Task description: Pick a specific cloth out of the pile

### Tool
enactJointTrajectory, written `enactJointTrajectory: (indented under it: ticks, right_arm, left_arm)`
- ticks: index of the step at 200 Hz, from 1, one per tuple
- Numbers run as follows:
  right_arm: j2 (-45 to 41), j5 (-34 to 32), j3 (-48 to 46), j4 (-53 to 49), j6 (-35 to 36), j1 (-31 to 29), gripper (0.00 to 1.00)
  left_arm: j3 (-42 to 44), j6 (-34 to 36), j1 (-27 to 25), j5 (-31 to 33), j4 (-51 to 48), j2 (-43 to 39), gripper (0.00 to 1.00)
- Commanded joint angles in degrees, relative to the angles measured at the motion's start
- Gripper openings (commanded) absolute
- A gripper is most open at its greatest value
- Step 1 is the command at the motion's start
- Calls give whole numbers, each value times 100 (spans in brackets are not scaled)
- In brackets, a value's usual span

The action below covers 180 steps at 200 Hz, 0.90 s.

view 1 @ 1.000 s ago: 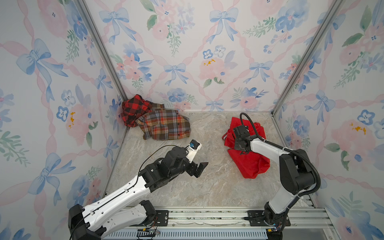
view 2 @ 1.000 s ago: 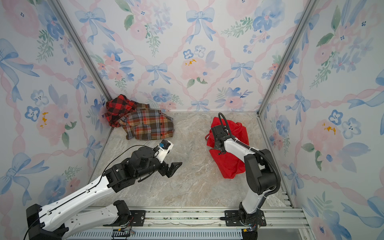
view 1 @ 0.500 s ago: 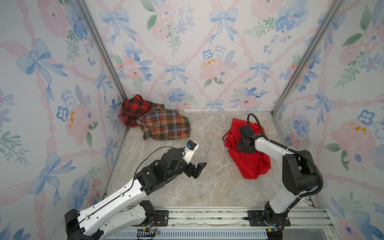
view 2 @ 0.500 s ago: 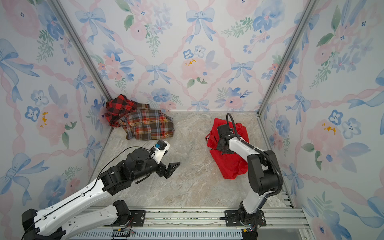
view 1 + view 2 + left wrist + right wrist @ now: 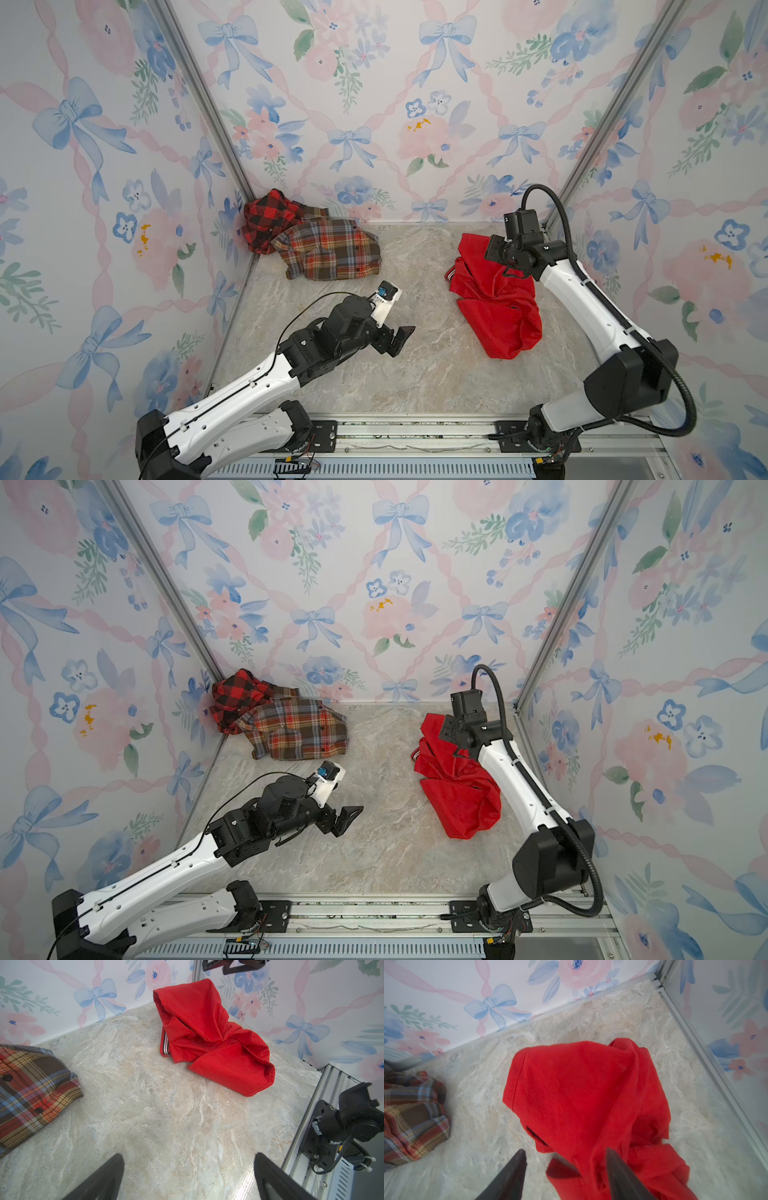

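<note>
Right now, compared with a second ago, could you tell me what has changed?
The right claw let go of the red cloth and rose almost straight up, jaws apart. The cloth's upper part was pulled up and changed shape; the pile and the open left claw stayed put.

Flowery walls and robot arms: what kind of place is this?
Probably a robot practice booth, not a bedroom: wallpapered panels in metal frames, two arms bolted to a rail, clothes on a marble-look tabletop.

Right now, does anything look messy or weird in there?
Only the red cloth: it lies crumpled by itself on the right, away from the pile in the far left corner, and one end sticks up in a peak just under the open right end effector. Nothing looks torn or spilled.
</note>
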<state>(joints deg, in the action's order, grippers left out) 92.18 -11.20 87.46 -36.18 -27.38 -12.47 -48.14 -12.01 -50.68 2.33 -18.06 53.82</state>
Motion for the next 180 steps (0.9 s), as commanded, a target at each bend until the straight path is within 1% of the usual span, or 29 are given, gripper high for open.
enactJointTrajectory:
  ticks: [1, 6, 15, 31, 43, 52, 78, 98, 116, 151, 167, 180]
  right_arm:
    - [1285, 883, 695, 16, 229, 295, 64]
    - [1525, 849, 884, -194, 257, 286, 64]
    - [1835, 536, 1024, -583, 225, 251, 64]
    - [2023, 172, 625, -759, 33, 306, 64]
    - [2036, 289, 122, -549, -139, 444, 64]
    - [2129, 415, -80, -453, -203, 531, 64]
    - [2796, 307, 161, -848, -88, 567, 65]
    - [2864, 203, 207, -742, 3, 505, 65]
    - [2530, 22, 67, -570, 65, 449, 66]
    - [1144, -407, -405, -155, 272, 351, 76]
    - [541, -692, -502, -202, 502, 233, 78]
    - [209, -811, -522, -530, 606, 150, 78]
  left_arm:
    - [7, 21, -28, -19, 24, -80, 98]
    - [42, 2, -25, -6, 22, -110, 98]
    - [125, -41, -23, 40, 21, -193, 98]
    - [259, -86, -22, 182, 22, -291, 98]
    - [300, -101, -30, 200, 21, -328, 98]
    - [276, -89, -27, 183, 16, -314, 98]
    - [118, -14, -26, 149, 14, -281, 98]
    - [77, 28, -23, 169, 9, -266, 98]
    - [101, 31, -30, 197, 14, -261, 98]
    - [204, 15, -24, 163, 13, -327, 98]
    - [266, 42, -29, 169, 12, -405, 98]
    - [313, 91, -22, 226, 22, -452, 98]
